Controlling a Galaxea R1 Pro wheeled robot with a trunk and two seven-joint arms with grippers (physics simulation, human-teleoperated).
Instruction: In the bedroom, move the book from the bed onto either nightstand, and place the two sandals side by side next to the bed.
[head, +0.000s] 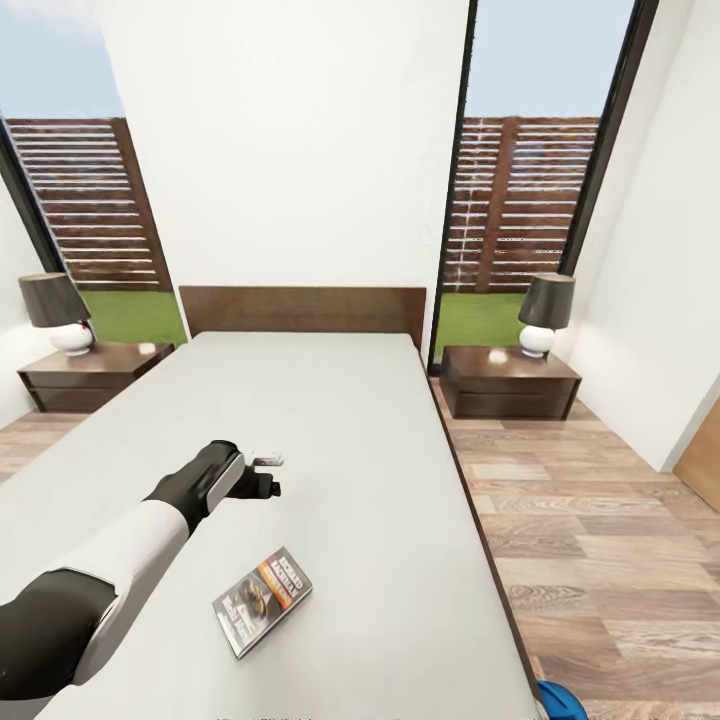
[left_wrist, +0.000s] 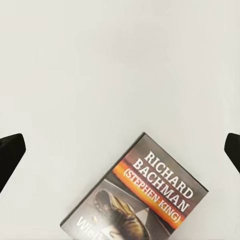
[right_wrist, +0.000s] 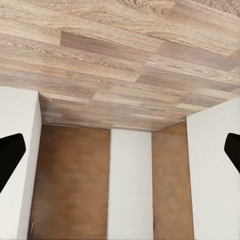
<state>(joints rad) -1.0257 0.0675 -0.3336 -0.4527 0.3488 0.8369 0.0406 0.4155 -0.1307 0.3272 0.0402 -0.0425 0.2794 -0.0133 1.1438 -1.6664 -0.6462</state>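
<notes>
1. The small thin paperback book (head: 262, 601), with its grey cover, orange band and white author lettering, lies flat on the plain light-grey mattress of the low dark-framed bed (head: 330, 420), near the foot edge and turned at an angle to it.
2. The left gripper (head: 268, 474), on a black-and-white arm, hovers over the mattress just past the book, toward the headboard. In the left wrist view its two dark fingertips (left_wrist: 11, 152) sit wide apart with only bare mattress between them and the book (left_wrist: 137, 195) below that gap, so the fingers are spread and hold nothing.
3. The right gripper (right_wrist: 120, 150) has its dark fingers spread too, gripping nothing, and faces wood-plank floor (right_wrist: 125, 55) and white and brown panels.
4. By my reading the task is at its start: the book is not yet grasped. Both low dark-brown wooden nightstands, one at the left of the headboard (head: 95, 372) and one at the right (head: 508, 383), carry a lamp and have free top space.
5. A bright-blue shape (head: 560, 700) on the floor beside the bed's foot corner is cut off by the picture edge; it may be a sandal, but I cannot tell. No pair stands side by side, so that part seems undone.
6. The book's lower cover is cropped in the wrist view.
</notes>
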